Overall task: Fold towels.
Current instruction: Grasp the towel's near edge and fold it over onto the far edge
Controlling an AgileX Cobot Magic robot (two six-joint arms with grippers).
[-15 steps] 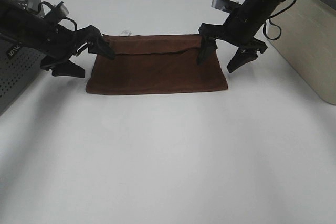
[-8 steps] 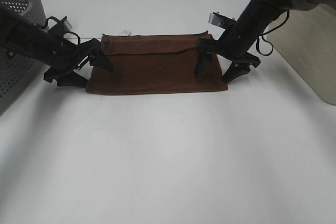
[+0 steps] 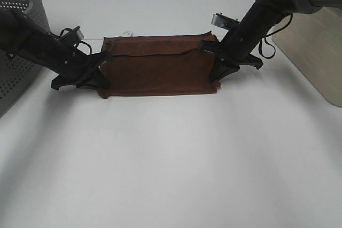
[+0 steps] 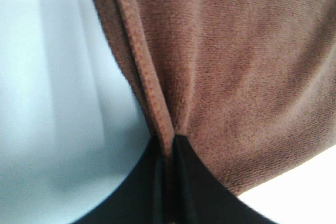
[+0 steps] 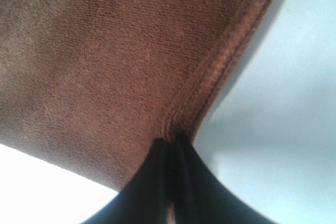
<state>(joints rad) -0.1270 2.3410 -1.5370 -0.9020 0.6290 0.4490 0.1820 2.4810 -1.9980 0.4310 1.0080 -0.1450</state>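
Note:
The reddish-brown towel (image 3: 157, 68) lies folded lengthwise on the white table, with a small white tag (image 3: 129, 33) at its far edge. My left gripper (image 3: 100, 81) is shut on the towel's left end near the front corner, and the cloth puckers there. My right gripper (image 3: 216, 76) is shut on the right end near its front corner. In the left wrist view the hem of the towel (image 4: 226, 66) runs straight into the closed black fingers (image 4: 189, 182). The right wrist view shows the same: the stitched edge of the towel (image 5: 105, 61) is pinched between the black fingers (image 5: 152, 182).
A grey perforated basket (image 3: 18, 46) stands at the left edge behind my left arm. A beige bin (image 3: 315, 52) stands at the right edge. The white table (image 3: 171, 164) stretches in front of the towel.
Both grippers came down onto the towel's ends and closed on them. The ends of the cloth have drawn inward and puckered at the front corners.

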